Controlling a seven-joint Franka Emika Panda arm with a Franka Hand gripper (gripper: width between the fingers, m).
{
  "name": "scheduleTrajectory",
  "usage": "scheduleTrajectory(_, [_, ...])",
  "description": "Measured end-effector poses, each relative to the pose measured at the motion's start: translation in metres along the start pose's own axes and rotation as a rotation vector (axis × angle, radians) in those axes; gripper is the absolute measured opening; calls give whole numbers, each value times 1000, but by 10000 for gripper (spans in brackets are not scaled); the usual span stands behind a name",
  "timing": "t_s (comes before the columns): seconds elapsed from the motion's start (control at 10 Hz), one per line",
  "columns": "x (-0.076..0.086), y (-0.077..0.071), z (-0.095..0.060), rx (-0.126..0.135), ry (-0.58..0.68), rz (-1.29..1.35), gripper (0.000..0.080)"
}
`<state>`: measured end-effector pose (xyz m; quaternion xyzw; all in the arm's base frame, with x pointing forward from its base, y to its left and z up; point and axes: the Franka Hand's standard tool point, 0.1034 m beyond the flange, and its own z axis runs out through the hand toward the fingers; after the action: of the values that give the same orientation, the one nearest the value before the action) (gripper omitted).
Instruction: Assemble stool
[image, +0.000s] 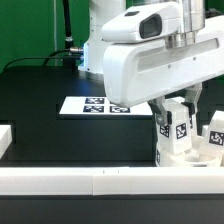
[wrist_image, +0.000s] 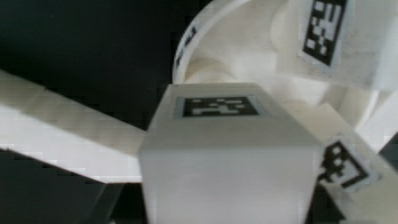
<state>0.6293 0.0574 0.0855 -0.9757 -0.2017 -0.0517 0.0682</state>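
Note:
My gripper (image: 176, 116) is at the exterior view's right, shut on a white stool leg (image: 172, 135) that stands upright with its tags facing the camera. The leg's lower end meets the white round seat (image: 190, 157); I cannot tell whether it sits in a socket. In the wrist view the held leg (wrist_image: 219, 135) fills the middle with a tag on its end, and the seat's curved rim (wrist_image: 240, 50) lies beyond it. My fingertips show there at the bottom edge, on both sides of the leg. Another tagged leg (image: 215, 133) stands on the seat at the far right; it also shows in the wrist view (wrist_image: 350, 165).
The marker board (image: 98, 104) lies on the black table behind the seat. A long white border rail (image: 90, 181) runs along the front, with a short rail piece (image: 5, 140) at the left. The rail also shows in the wrist view (wrist_image: 54, 105).

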Motion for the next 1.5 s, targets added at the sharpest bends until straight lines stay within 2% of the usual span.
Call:
scheduleTrajectory(0.3, [6,-12,3,12,19,279,337])
scheduleTrajectory(0.4, [7,-12,3,24,37,367,337])
scheduleTrajectory(0.8, [8,-12,2,44,39,649,337])
scheduleTrajectory(1.0, [13,-19,2,52,59,841,337])
scheduleTrajectory(1.3, [16,-21,2,60,82,1047,337])
scheduleTrajectory(1.5, [19,-31,4,73,75,1226,337])
